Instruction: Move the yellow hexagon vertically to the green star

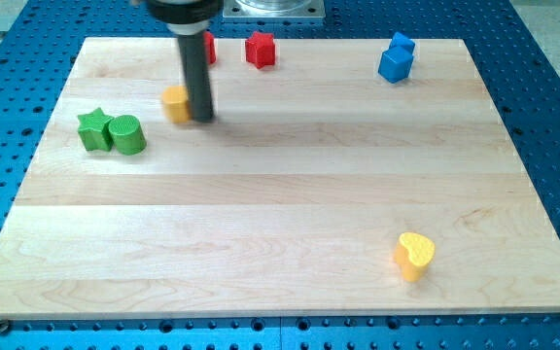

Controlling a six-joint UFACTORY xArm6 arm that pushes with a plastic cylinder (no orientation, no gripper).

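The yellow hexagon (175,103) lies near the board's upper left, partly hidden by my rod. My tip (201,119) stands right against the hexagon's right side. The green star (93,129) lies further to the view's left and a little lower, touching a green cylinder (127,134) on its right.
A red block (261,49) lies at the top edge, and another red block (209,48) shows partly behind my rod. A blue block (396,58) sits at the upper right. A yellow heart (414,256) lies at the lower right. The wooden board (280,214) rests on a blue perforated table.
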